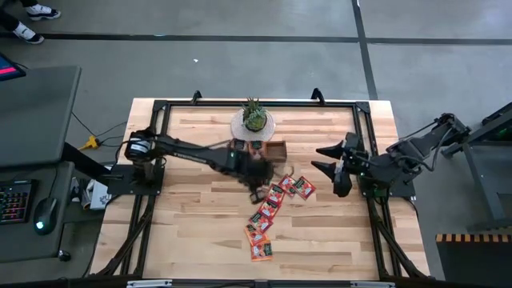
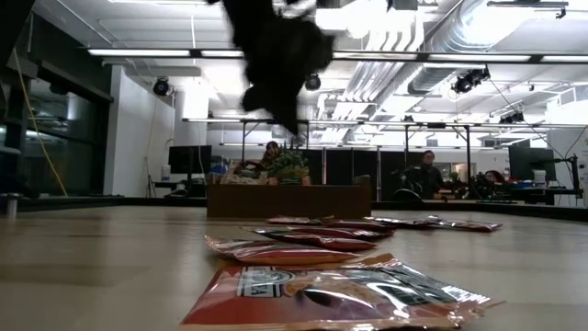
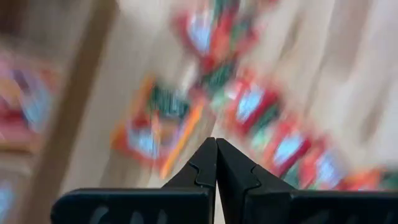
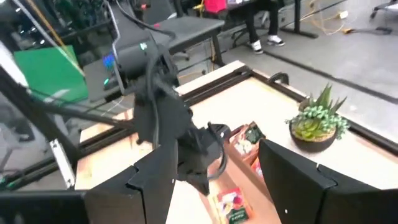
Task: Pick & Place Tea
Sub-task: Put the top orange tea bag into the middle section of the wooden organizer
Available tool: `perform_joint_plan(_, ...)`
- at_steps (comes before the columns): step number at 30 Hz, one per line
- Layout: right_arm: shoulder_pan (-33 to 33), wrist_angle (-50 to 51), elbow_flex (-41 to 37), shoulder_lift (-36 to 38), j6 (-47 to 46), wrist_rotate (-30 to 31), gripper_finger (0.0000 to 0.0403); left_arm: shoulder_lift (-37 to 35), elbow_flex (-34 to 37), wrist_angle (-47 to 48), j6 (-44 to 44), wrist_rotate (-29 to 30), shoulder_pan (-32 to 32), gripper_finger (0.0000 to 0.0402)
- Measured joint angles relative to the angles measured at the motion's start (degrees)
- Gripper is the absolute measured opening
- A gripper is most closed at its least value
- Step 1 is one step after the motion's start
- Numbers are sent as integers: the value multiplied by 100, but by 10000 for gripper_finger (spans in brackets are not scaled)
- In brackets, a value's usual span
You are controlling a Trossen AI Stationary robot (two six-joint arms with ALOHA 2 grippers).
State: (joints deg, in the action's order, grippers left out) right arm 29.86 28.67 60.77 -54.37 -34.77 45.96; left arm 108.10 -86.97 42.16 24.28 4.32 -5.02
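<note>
Left pincer [image 1: 258, 171]: clenched, nothing grasped, above tea sachets [image 1: 272, 206] strewn on worktop [image 1: 192, 232] beside wooden tray [image 1: 272, 150]. Right pincer [image 1: 326, 159]: released, moving above worktop's right side. Advice: spread fingers before descent; take one sachet by an edge. Obscured: motion blur hides sachet print; tray contents partly covered by arm.

Light wooden plank table [image 1: 192, 240]. Small green potted succulent [image 1: 254, 118] near far edge; brown wooden compartment tray [image 1: 274, 150] just beside it. Two people [image 2: 428, 171] seated beyond.
</note>
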Motion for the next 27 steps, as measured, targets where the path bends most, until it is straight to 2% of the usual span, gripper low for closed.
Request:
perform_joint_plan(2, -62, 9, -110, 2, -104, -159, 220, 57, 300, -64, -53, 6, -80, 0)
perform_joint_plan(6, -254, -90, -545, 0, -533, -636, 220, 47, 871, -1062, -131, 32, -102, 0)
perform_joint_plan(10, -405, -781, -1218, -41, -817, -1068, 220, 110, 1307, -1362, -46, 353, -47, 0)
perform_joint_plan(13, -494, -1775, -1774, -53, -913, -1254, 220, 68, 1455, -1538, -85, 457, 74, 0)
perform_joint_plan(18, -664, -3262, -2647, -106, -1083, -1561, 220, 89, 1462, -1638, -478, 239, 316, 0)
perform_joint_plan(23, -823, -3905, -3093, -331, -1173, -1871, 220, 87, 1464, -1718, -736, 181, 541, 0)
perform_joint_plan(27, -1018, -3968, -3094, -652, -1159, -1887, 220, 89, 1466, -1786, -978, -155, 641, 0)
